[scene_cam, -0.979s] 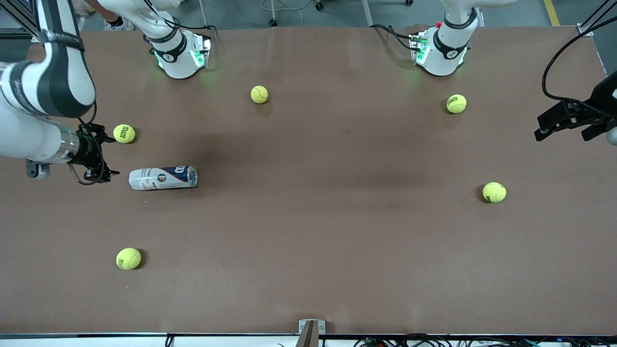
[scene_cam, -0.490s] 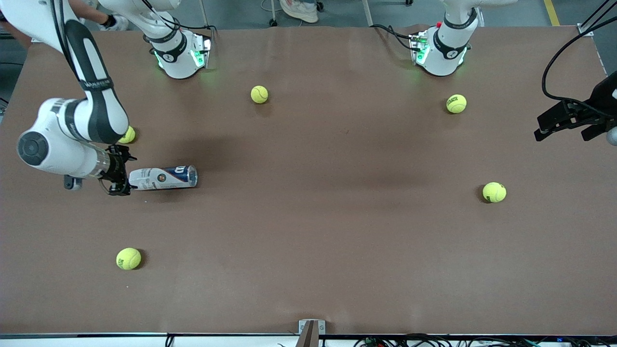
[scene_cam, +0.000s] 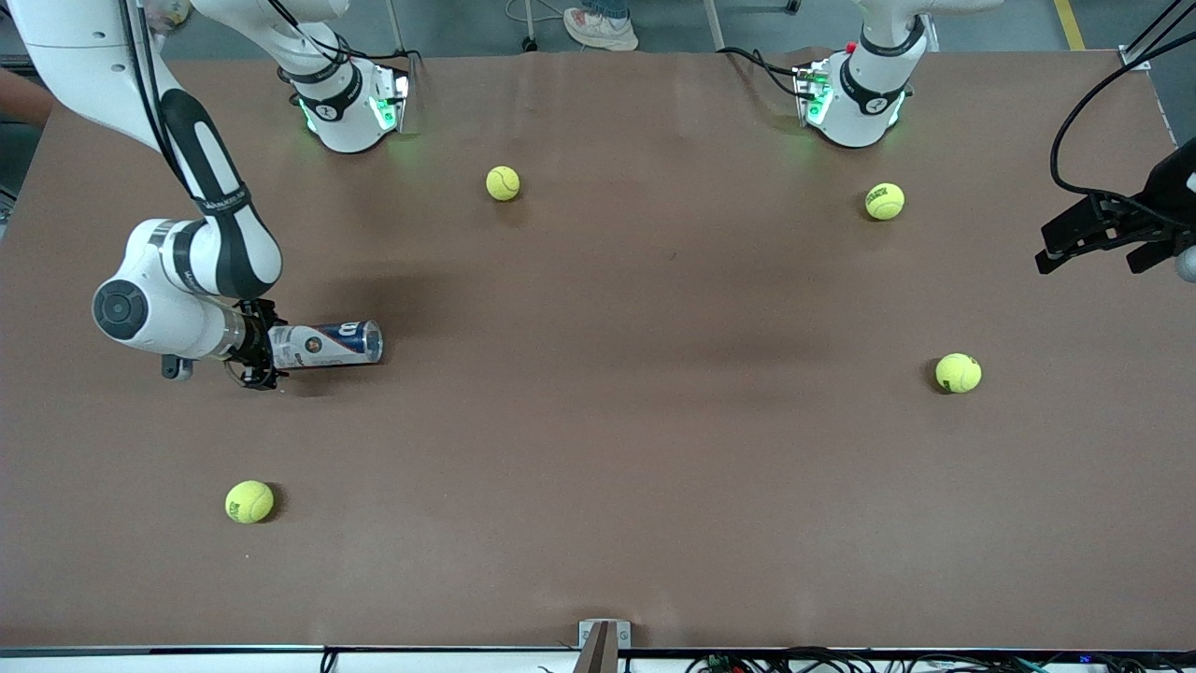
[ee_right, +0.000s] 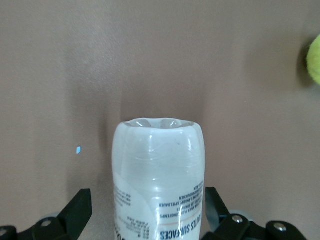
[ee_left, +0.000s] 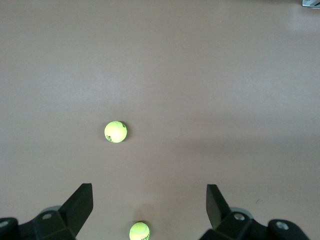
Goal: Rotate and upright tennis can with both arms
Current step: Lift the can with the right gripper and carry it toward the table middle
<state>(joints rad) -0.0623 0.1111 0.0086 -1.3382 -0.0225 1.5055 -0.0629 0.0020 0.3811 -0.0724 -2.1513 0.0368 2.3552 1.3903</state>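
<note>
The tennis can (scene_cam: 327, 343) lies on its side on the brown table (scene_cam: 598, 449), toward the right arm's end. It is a clear tube with a white and dark blue label. My right gripper (scene_cam: 268, 353) is open, low at the can's white end, with a finger on each side of it. In the right wrist view the can (ee_right: 159, 170) fills the gap between the fingers (ee_right: 79, 210); one finger stands clear of it, the other is close against it. My left gripper (scene_cam: 1103, 238) is open and empty and waits in the air at the left arm's end of the table.
Yellow tennis balls lie around the table: one (scene_cam: 503, 183) between the bases, one (scene_cam: 884, 201) near the left arm's base, one (scene_cam: 958, 373) toward the left arm's end, one (scene_cam: 249, 502) nearer the front camera than the can. The left wrist view shows two balls (ee_left: 115, 131) below.
My right arm has swung in toward the can and its open fingers now straddle the can's white end. It now hides the ball beside the can. The left arm has not moved.
</note>
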